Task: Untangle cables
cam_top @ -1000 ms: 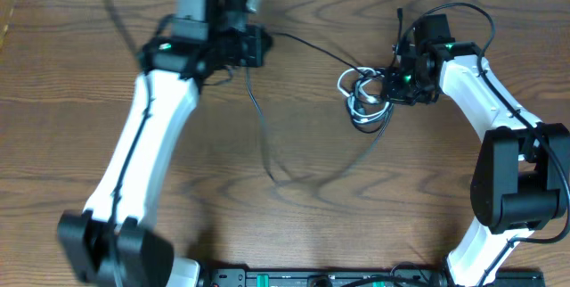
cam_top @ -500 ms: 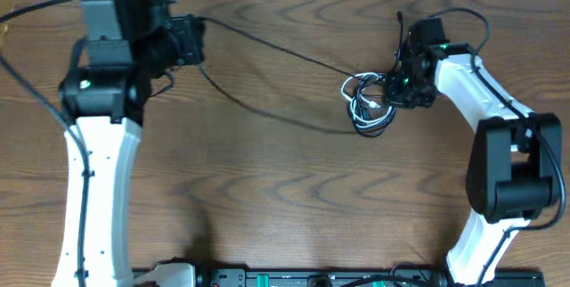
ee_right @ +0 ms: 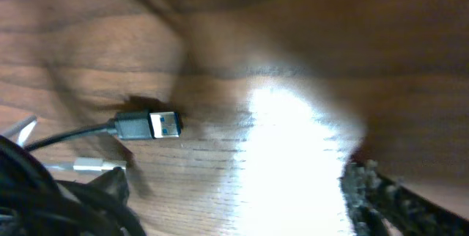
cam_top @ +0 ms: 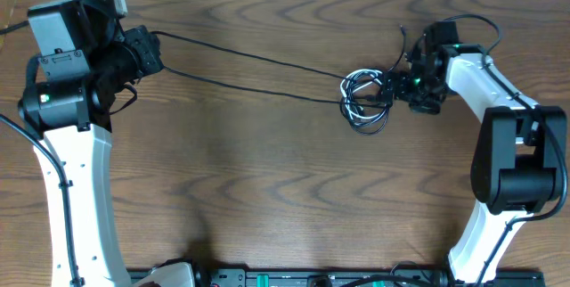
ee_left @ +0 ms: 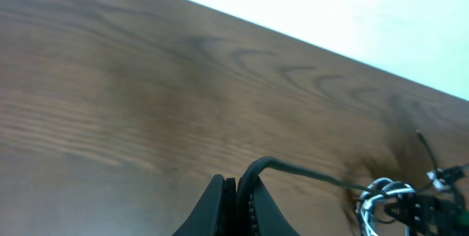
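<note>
Overhead view with both wrist views. The left gripper [cam_top: 151, 53], near the far left corner of the table [cam_top: 267, 189], is clamped on the black cable [ee_left: 265, 162]. Two strands of this cable run taut across the table's far half to a bundle right of centre. There the white cable [cam_top: 354, 82] lies coiled, its loops mixed with black ones. The right gripper [cam_top: 403, 86] sits just beside the bundle's right side, jaws spread wide. In front of them a black cable's USB plug [ee_right: 163, 124] lies flat on the table.
</note>
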`<state>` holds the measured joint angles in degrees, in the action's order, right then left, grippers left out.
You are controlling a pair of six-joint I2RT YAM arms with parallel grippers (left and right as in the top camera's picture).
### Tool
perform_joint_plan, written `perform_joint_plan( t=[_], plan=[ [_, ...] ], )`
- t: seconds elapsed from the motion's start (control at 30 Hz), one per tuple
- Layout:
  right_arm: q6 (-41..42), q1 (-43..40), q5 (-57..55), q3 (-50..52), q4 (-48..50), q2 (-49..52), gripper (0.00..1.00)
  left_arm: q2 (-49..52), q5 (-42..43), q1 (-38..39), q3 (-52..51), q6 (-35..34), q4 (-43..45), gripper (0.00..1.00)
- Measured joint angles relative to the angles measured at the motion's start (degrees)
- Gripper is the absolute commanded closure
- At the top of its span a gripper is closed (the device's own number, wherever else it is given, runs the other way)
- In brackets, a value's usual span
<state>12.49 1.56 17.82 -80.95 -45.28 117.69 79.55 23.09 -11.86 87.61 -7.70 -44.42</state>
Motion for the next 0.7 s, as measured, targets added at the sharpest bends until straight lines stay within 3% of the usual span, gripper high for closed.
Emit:
perform_joint_plan(
  t=[0.13,0.4,0.7],
  plan=[
    [-5.20,-1.64,4.68,-0.04,-0.09,0.07,0.21,-0.07,3.69,0.85,0.00,0.02,1.16,0.93],
    [-17.62,-2.21,20.00,-7.63,-8.50,0.26,0.29,-0.13,6.91,11.28,0.00,0.04,2.34,0.93],
    [-20.65,-2.19,24.98,-11.37,-12.07,-1.86,0.45,3.23,6.95,17.49,0.09,-0.85,3.67,0.93]
  ],
)
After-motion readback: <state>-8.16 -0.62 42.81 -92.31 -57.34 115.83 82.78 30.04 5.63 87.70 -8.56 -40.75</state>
